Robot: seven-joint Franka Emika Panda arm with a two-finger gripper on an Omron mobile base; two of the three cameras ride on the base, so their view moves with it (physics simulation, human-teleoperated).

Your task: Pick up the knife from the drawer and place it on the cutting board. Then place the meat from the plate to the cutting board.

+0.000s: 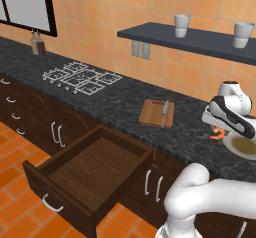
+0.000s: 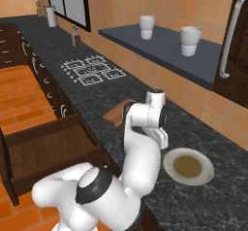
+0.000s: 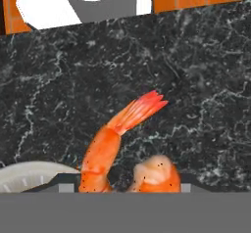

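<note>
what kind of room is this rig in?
A rendered home-style kitchen, by the look of it: a gas hob set into a dark stone counter, cups on a wall shelf, an open drawer below.

We're in a kitchen: dark stone counter [image 1: 125,94] with a gas hob [image 1: 81,77] set in, orange wall tiles behind it, cups [image 1: 182,25] shelved above.

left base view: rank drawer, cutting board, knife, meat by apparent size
1. drawer, largest by far, though also nearest the camera.
2. cutting board.
3. knife, lying on the board.
4. meat, an orange bit partly hidden below the hand.
</note>
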